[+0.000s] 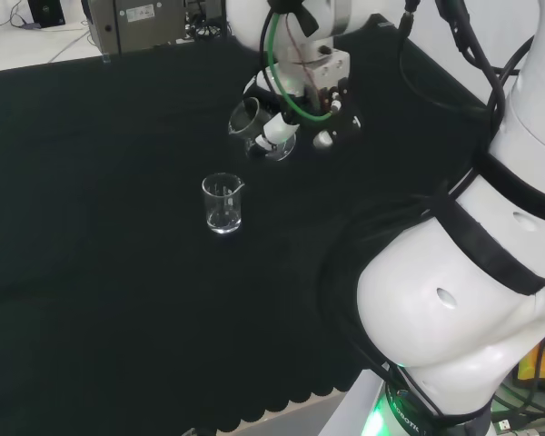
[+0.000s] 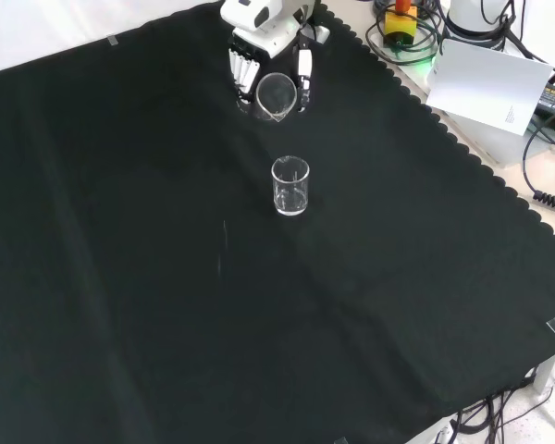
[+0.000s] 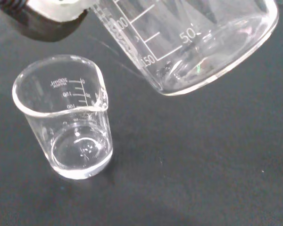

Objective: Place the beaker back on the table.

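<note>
Hand point(image 1: 286, 109): I see it raised above the black cloth point(image 1: 91, 182), its fingers point(image 2: 243, 67) curled round a clear glass beaker.
Fingers: in the front view I read white fingers on one side of the glass and one point(image 2: 303, 65) on the other, so the glass is gripped between them.
Held beaker point(image 1: 254, 123): it sits between the fingers, tilted, with its mouth turned toward the front camera point(image 2: 276, 94). In the wrist view its base point(image 3: 212, 56) hangs clear of the cloth and printed scale marks show on its wall. I cannot tell whether anything is in it.
Second beaker point(image 1: 222, 203): it stands upright on the cloth, apart from the fingers, below them in both the head view and the front view point(image 2: 290, 186). In the wrist view point(image 3: 70, 117) its spout faces the held glass. It touches neither the fingers nor the held beaker.
Arm point(image 1: 454, 300): I see its white links at the head view's right.
</note>
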